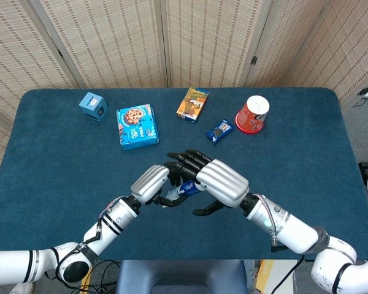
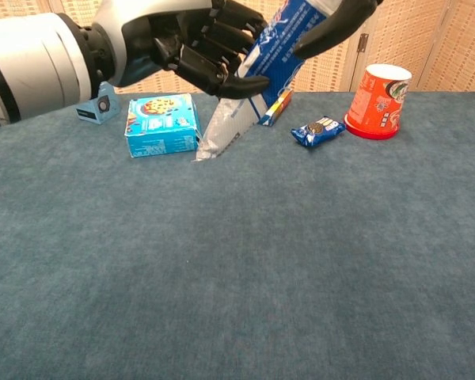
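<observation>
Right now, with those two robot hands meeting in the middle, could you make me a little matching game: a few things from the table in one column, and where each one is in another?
Things:
1. blue and white packet
2. red cup
3. small blue cube box
4. cookie box

Places:
A. far left of the row on the table
B. held up between the left hand and right hand
C. far right of the row
D. lying flat, just right of the cube box

Pairs: 1-B, 2-C, 3-A, 4-D
</observation>
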Controlling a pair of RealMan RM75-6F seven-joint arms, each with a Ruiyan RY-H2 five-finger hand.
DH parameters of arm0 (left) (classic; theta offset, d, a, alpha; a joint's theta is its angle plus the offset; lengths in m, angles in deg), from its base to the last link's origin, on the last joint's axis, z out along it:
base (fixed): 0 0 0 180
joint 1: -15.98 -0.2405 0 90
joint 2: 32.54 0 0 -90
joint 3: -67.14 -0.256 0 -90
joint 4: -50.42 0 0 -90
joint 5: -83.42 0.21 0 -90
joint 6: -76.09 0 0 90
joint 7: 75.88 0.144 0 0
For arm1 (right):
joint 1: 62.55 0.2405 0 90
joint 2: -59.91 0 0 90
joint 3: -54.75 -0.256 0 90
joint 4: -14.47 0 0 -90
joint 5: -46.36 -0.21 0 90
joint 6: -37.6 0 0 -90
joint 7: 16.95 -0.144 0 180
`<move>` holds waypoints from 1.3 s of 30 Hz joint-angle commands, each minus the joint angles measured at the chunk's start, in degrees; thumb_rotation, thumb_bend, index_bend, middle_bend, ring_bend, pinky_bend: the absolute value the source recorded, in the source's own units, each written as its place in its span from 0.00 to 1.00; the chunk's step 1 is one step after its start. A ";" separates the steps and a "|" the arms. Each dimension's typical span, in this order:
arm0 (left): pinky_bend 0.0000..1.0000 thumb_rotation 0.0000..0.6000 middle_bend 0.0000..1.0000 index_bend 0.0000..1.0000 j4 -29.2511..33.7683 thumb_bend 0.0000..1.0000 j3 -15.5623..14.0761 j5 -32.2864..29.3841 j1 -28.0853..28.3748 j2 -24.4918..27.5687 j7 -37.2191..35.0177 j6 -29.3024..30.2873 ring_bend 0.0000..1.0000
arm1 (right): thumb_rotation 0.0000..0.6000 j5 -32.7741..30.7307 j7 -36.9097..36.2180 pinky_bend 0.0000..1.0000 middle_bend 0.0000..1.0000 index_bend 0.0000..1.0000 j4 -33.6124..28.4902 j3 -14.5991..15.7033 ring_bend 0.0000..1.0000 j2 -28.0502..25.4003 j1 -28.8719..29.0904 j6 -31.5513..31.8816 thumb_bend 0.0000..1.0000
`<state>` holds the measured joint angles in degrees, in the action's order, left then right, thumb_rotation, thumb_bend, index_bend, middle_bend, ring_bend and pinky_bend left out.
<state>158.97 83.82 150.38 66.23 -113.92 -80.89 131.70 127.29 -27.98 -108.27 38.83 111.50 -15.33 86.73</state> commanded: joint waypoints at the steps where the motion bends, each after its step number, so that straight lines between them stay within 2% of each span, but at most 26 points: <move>1: 0.54 1.00 0.74 0.75 0.23 0.42 0.06 -0.16 0.01 0.06 0.16 -0.04 0.56 | 1.00 0.42 -0.31 0.00 0.00 0.00 0.24 0.12 0.00 0.02 0.28 -0.45 0.00; 26: 0.54 1.00 0.74 0.75 2.18 0.42 0.87 -2.23 0.03 1.88 0.29 -1.13 0.56 | 1.00 -2.41 5.05 0.00 0.00 0.00 1.41 0.61 0.00 3.49 1.99 -1.01 0.00; 39: 0.54 1.00 0.75 0.75 2.75 0.42 1.32 -2.68 0.13 2.19 -0.19 -1.29 0.56 | 1.00 -2.12 5.54 0.00 0.00 0.00 1.63 0.68 0.00 4.77 2.04 -0.13 0.00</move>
<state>161.71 85.13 147.71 66.35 -111.74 -81.09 130.40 125.14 -22.46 -106.66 39.49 116.25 -13.30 86.61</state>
